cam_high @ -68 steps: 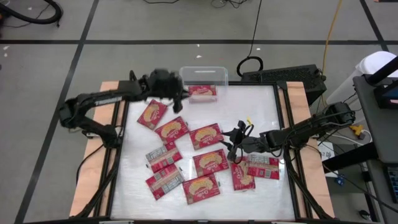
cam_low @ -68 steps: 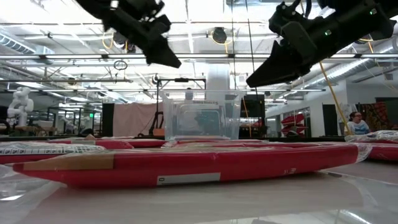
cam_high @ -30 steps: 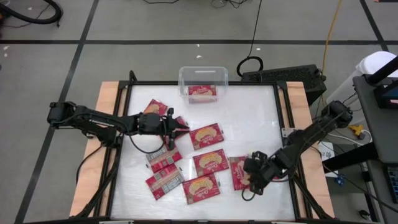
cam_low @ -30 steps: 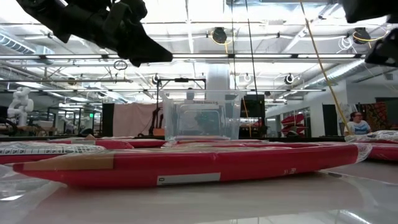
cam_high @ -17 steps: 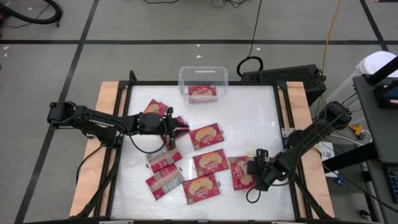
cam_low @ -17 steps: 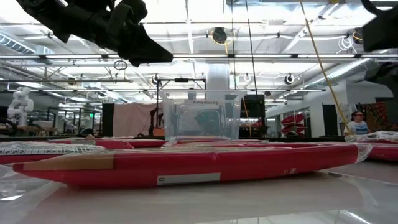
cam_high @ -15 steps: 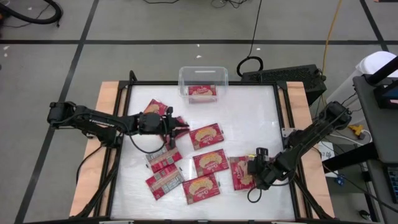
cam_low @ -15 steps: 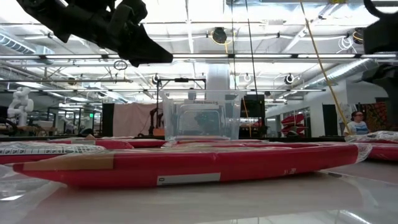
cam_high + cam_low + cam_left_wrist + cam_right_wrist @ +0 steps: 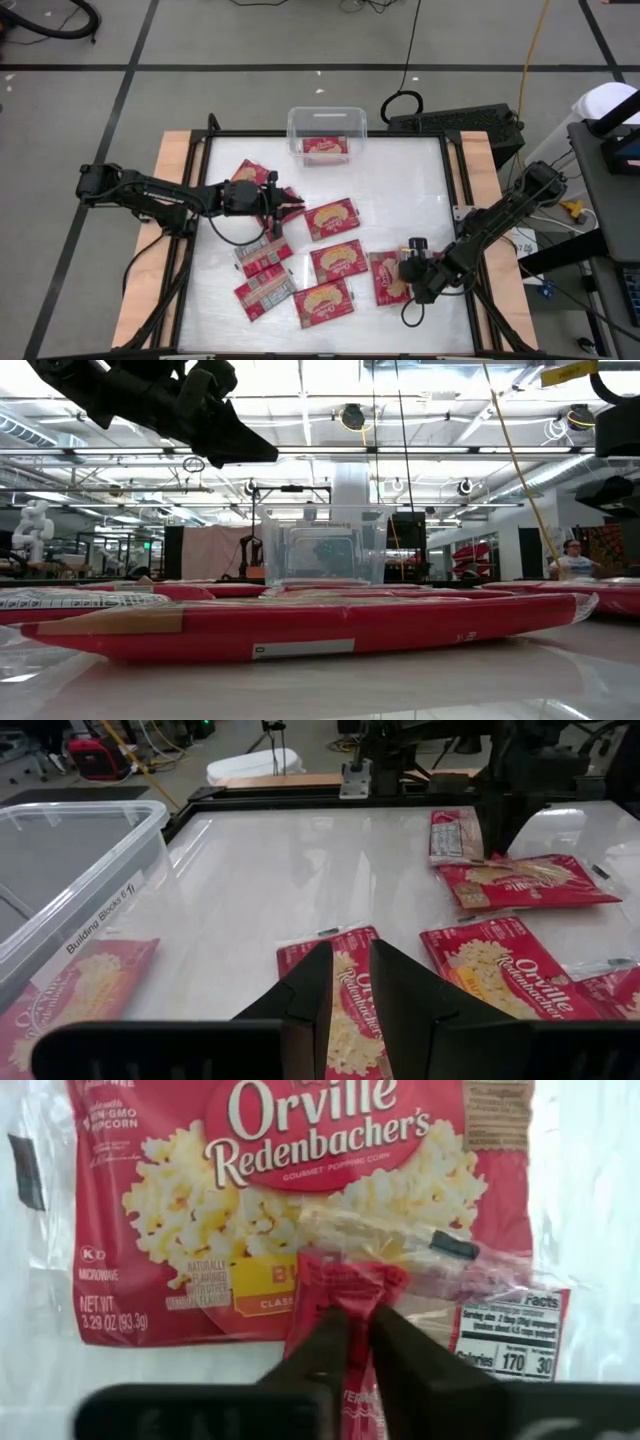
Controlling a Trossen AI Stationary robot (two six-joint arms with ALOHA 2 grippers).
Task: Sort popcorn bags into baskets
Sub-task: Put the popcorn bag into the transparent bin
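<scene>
**The room around my table**

From the overhead camera I saw a grey floor (image 9: 80, 120) crossed by dark tape lines (image 9: 300, 68), with black cables (image 9: 408, 60) and a yellow cord (image 9: 535, 40) trailing over it. A black case (image 9: 455, 122) sat just behind the table (image 9: 400, 190), whose white top had wooden edges. Through the low camera I looked into a big hall: ceiling trusses (image 9: 400, 455) with bright lights, a pale curtain (image 9: 215, 552), and a seated person (image 9: 572, 560) far off at the right.
</scene>
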